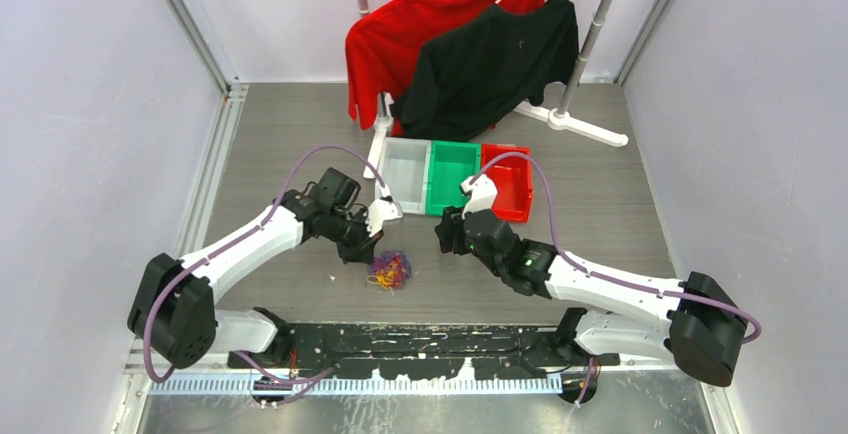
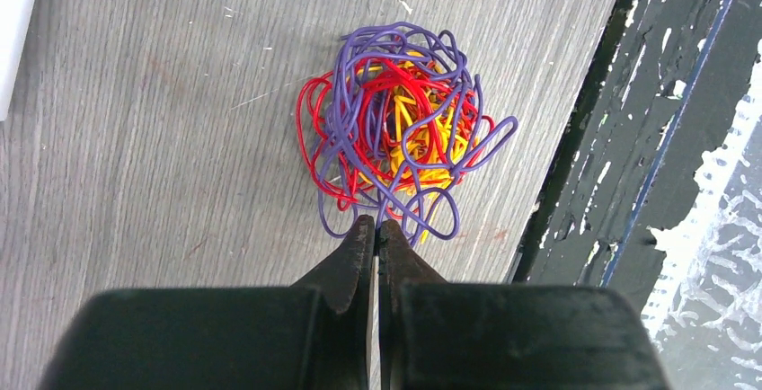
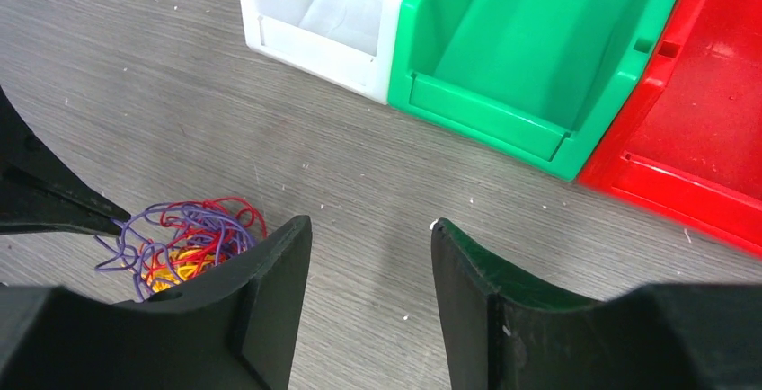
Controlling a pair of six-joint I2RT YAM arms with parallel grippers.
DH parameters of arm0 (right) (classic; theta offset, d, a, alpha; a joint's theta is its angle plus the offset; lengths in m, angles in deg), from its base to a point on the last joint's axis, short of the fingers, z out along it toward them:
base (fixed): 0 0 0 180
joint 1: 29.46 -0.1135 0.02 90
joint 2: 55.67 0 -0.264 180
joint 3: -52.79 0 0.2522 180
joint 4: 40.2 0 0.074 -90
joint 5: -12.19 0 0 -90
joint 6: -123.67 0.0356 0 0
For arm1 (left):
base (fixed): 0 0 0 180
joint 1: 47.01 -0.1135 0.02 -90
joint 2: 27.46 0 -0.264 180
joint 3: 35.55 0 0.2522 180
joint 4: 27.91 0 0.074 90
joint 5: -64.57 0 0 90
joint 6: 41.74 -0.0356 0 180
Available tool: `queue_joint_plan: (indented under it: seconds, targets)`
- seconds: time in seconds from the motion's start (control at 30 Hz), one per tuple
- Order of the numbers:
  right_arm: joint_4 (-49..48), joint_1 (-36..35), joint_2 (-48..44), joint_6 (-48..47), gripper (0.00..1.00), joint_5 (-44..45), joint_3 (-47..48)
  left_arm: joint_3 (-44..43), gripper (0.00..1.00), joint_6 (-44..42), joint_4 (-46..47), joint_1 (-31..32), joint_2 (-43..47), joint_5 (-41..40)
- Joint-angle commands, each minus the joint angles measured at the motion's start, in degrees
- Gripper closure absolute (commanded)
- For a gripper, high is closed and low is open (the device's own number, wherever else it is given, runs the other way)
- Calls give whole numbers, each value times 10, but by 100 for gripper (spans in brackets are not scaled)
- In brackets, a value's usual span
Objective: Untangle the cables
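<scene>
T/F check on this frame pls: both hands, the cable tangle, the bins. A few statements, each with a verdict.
1. The left hand is shut, with its tips at the edge of the tangled ball of thin purple, red and yellow cables. True.
2. The right hand grips a purple cable. False: it is open and empty above the grey wood-grain table.
3. The cable ball lies inside the green plastic bin. False: it lies on the table, in front of the bins.
4. The white plastic bin, the green bin and the red plastic bin stand side by side in that order. True.
</scene>
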Motion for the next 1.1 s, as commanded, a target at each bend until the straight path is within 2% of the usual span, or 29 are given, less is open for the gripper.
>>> queue_joint_plan:
  seconds: [0.0, 0.1, 0.27, 0.37, 0.5, 0.77, 1.07]
  targets:
    - [-26, 1, -9, 5, 44, -10, 4, -25, 100, 3, -18, 2, 14, 7]
    - [-31, 1, -9, 3, 42, -22, 7, -40, 100, 7, -36, 3, 36, -3]
    - [-68, 1, -11, -14, 25, -78, 9, -100, 100, 29, -79, 3, 56, -42]
    - [-97, 1, -11, -23, 19, -106, 15, -134, 100, 47, -109, 3, 70, -72]
    - [-140, 0, 0, -31, 16, -146, 33, -175, 100, 71, -142, 3, 84, -92]
    - [-215, -20, 52, -40, 12, -227, 61, -227, 100, 112, -165, 3, 92, -67]
    - [-301, -47, 134, -42, 12, -264, 94, -334, 100, 144, -195, 3, 67, -35]
